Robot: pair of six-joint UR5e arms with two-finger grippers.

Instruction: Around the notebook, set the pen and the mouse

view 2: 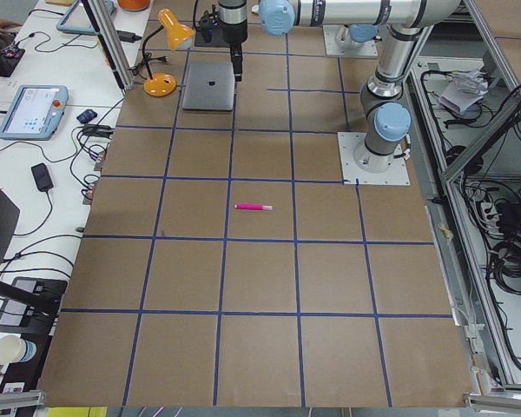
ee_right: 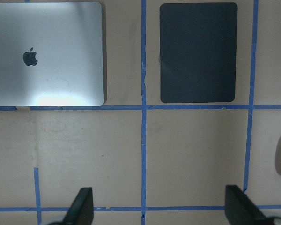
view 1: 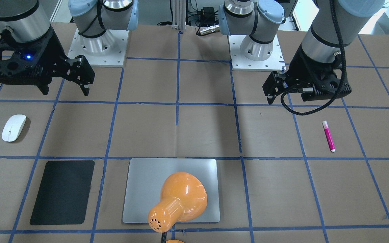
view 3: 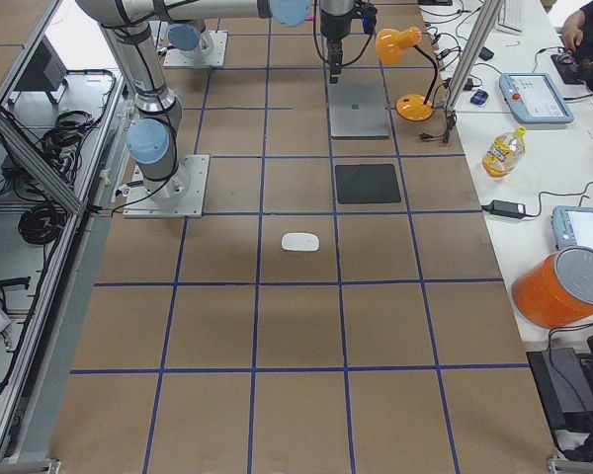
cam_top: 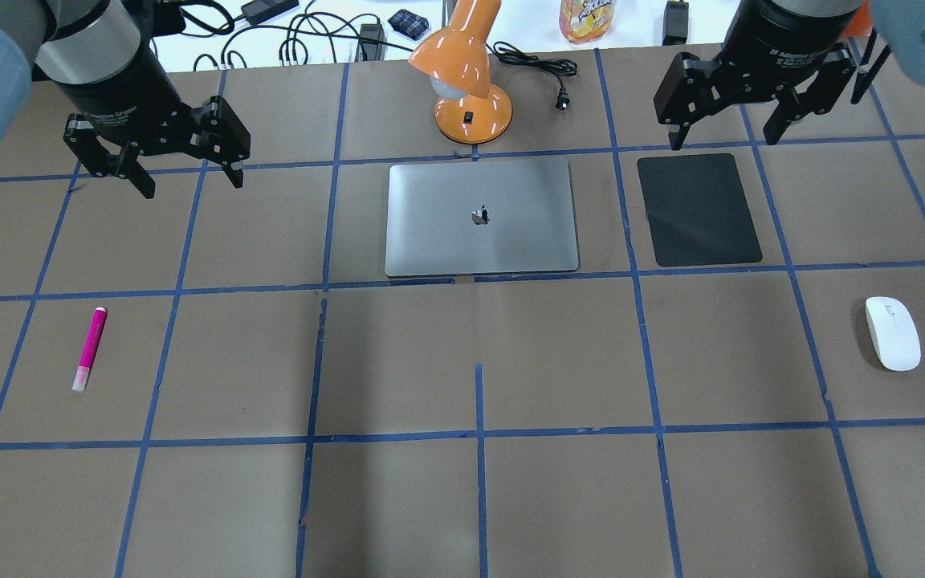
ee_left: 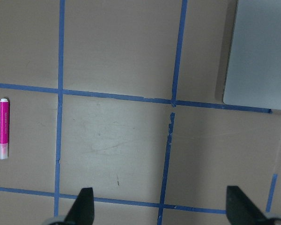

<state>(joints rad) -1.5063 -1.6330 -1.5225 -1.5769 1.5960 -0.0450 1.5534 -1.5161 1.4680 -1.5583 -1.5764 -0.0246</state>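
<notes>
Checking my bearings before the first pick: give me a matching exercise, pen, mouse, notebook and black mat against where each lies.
Things:
1 pen
2 mouse
3 notebook
4 black mat

Places:
A mid-table, by the orange lamp
B farthest toward the robot's right
C farthest toward the robot's left
D next to the notebook, on its robot's-right side

Pairs: 1-C; 2-B; 3-A; 4-D

The brown paper-covered table [cam_top: 559, 353] is divided into squares by blue tape lines [cam_top: 398, 436]; a white cable-strewn bench [view 2: 52, 148] is set alongside.
</notes>
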